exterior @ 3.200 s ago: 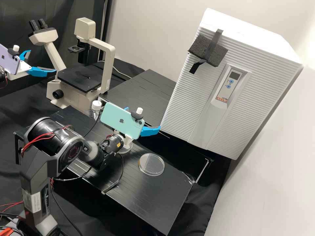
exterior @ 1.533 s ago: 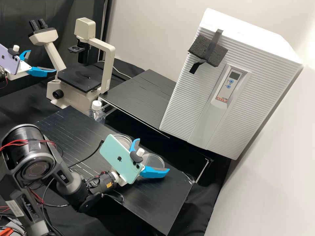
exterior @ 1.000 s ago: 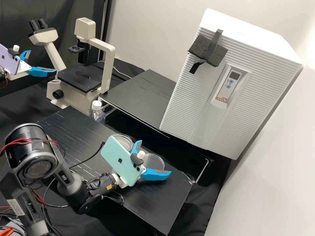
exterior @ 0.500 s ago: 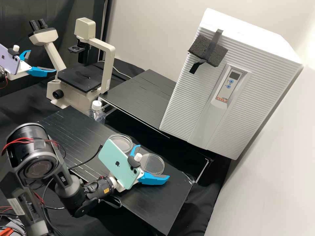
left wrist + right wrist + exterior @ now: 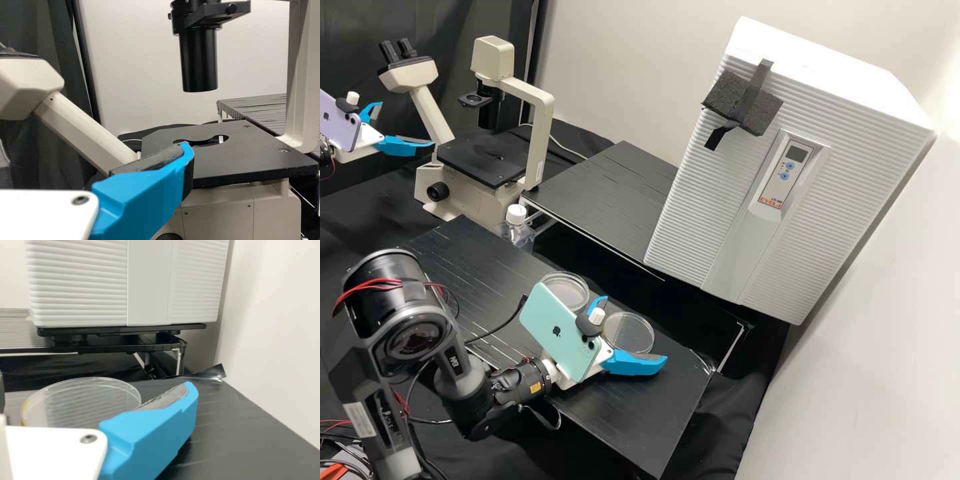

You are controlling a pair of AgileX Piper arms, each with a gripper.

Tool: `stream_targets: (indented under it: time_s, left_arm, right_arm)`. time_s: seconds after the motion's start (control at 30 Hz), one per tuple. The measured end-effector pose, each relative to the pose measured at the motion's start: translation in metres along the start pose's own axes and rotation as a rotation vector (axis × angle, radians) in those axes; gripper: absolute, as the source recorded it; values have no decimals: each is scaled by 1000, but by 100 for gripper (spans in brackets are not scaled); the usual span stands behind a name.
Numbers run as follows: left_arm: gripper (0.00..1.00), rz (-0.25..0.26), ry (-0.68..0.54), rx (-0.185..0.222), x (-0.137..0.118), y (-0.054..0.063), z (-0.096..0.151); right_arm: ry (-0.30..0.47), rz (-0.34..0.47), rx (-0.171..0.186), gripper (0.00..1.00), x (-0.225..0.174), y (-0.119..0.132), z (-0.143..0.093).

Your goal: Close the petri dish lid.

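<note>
1. Opening wide at the right gripper [image 5: 636, 329], with a big gap between the two blue fingers [image 5: 637, 365] and nothing held tight.
2. Pointing out over the table [image 5: 653, 413], right at the near petri dish [image 5: 629, 331], flat and clear, with one fingertip to each side in the high view.
3. Cannot tell whether touching or just beside the rim. Cannot tell, either, whether lid or bottom.
4. Being round, with no long side to line up. Probably just needing the middle of the gap over the middle of the dish.
5. Past the far finger, close to the teal phone [image 5: 559, 332], facing the other petri dish [image 5: 572, 291], also flat, outside the gap and near the first.
6. Much too far off for the left gripper [image 5: 408, 124], spread open with no dish, up by the microscope [image 5: 487, 159]. Likely a job for the right one.
7. Next, likely a soft squeeze on the near dish, then a lift and a short trip across to the other. Maybe slipping on smooth plastic, or bumping the rim, with a crooked grip.
</note>
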Motion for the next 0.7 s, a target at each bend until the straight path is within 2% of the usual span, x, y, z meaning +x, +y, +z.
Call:
stream_targets:
  time_s: [0.23,0.7]
  left_arm:
    - [100,0,0,0,0,0,0]
    - [100,0,0,0,0,0,0]
  right_arm:
    - [-3,-6,-28,100,3,-1,1]
    - [-13,-5,-38,100,8,-4,0]
